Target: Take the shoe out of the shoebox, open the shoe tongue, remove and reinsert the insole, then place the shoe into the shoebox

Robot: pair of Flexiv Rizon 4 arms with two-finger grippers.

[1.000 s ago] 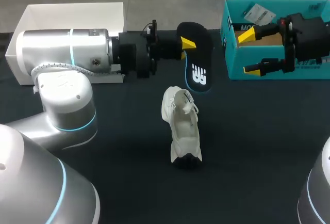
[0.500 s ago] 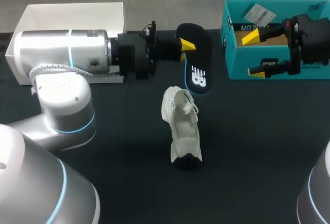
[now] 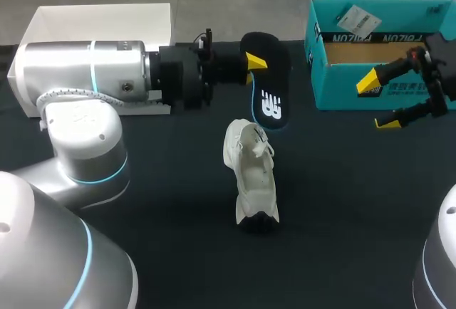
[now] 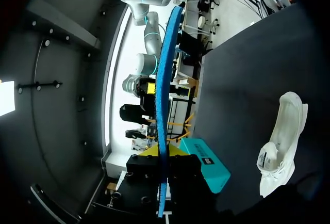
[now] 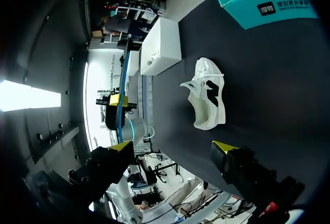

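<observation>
Pinching the insole (image 3: 274, 106) from both sides, the left gripper (image 3: 253, 63) has its yellow tips closed on the end of the insole farthest from me. The insole hangs clear of the table (image 3: 342, 209), its black face and white logo turned up toward the overhead camera. From the left wrist, the insole shows edge-on as a thin blue strip running straight out ahead of the fingers. The silver left arm (image 3: 85, 70) lies across the front of an open white box (image 3: 92, 21) at the left rear of the table.

The right gripper (image 3: 379, 102) is spread wide with nothing between its fingers. It hovers just in front of the near wall of the teal shoebox (image 3: 342, 88) at the right rear.

The white shoe (image 3: 251, 174) is out of the shoebox. It rests on the dark cloth near the middle of the table, just on my side of the hanging insole and well apart from both boxes. Its dark-patched end points toward the front edge. Both wrist cameras catch the shoe lying out ahead of their fingers.
</observation>
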